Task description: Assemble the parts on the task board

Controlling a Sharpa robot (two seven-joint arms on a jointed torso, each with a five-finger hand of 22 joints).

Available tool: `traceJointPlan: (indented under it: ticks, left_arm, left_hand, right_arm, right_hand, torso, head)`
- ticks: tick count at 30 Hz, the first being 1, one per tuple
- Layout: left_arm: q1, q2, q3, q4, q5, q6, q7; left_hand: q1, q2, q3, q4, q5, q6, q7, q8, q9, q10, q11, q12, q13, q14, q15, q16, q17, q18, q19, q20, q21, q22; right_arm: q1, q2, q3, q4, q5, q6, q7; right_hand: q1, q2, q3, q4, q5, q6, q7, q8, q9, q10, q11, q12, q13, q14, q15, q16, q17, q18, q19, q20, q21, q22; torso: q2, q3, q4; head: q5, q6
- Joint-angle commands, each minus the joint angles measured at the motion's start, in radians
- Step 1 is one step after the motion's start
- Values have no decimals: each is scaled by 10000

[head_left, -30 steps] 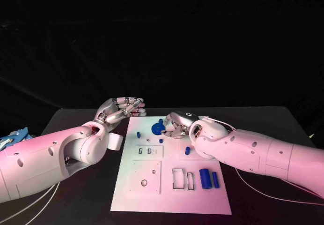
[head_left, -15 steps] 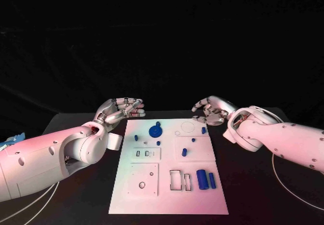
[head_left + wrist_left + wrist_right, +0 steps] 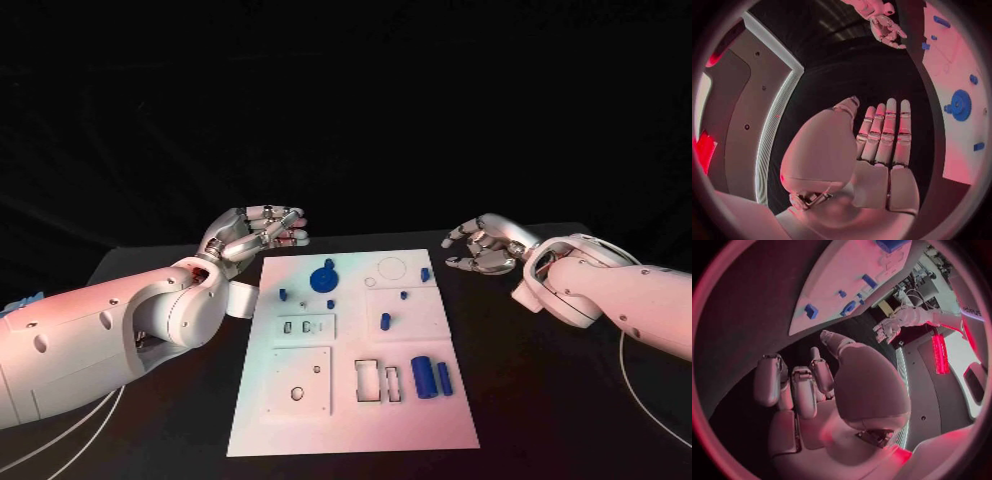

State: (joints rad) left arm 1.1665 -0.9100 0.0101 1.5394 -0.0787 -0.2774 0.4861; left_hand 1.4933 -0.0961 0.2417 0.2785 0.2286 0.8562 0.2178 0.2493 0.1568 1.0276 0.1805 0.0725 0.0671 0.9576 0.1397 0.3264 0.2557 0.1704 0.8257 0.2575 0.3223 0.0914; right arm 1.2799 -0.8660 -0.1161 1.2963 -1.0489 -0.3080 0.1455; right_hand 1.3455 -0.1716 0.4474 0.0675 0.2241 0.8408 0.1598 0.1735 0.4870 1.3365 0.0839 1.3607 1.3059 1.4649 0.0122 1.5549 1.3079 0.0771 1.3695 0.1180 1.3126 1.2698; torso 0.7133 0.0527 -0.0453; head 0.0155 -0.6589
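Note:
The white task board [image 3: 346, 420] lies in the middle of the black table. A blue gear [image 3: 325, 276] stands near its far edge, with small blue parts [image 3: 385, 321] scattered round it. Two blue cylinders [image 3: 424, 376] lie side by side near the board's right edge, next to rectangular slots [image 3: 372, 380]. My left hand [image 3: 260, 232] hovers off the board's far left corner; its fingers [image 3: 889, 135] are stretched out and hold nothing. My right hand [image 3: 483, 245] hangs off the board's far right corner, fingers [image 3: 795, 385] loosely bent, nothing in them. The gear [image 3: 961, 105] also shows in the left wrist view.
Bare black table [image 3: 562, 400] flanks the board on both sides. My left forearm [image 3: 130, 330] lies over the table's left part, my right forearm [image 3: 620, 295] over its right. A blue object [image 3: 12, 303] lies at the far left edge.
My right hand has drawn away from the gear and off the board to the right, leaving the gear standing. The left hand has stayed where it was.

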Motion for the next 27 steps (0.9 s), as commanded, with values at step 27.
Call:
traceJointPlan:
  ticks: [27]
  left_arm:
    - [-1, 59, 5, -22, 41, 267, 86]
  left_hand:
    - [-3, -62, 68, -7, -36, -86, 270, -33, -11, 13, 72, -57, 0, -74, 26, -57, 8, 129, 14, 62, -64, -17]
  right_arm:
    - [-552, 1028, -50, -867, -755, -14, -319]
  right_hand:
    - [-146, -134, -98, -70, -85, -674, 188, -455, -127, 11, 84, -13, -17, 944, 53, 22, 2148, 26, -5, 22, -54, 39]
  torso:
    - [57, 63, 34]
  head:
    - [45, -171]
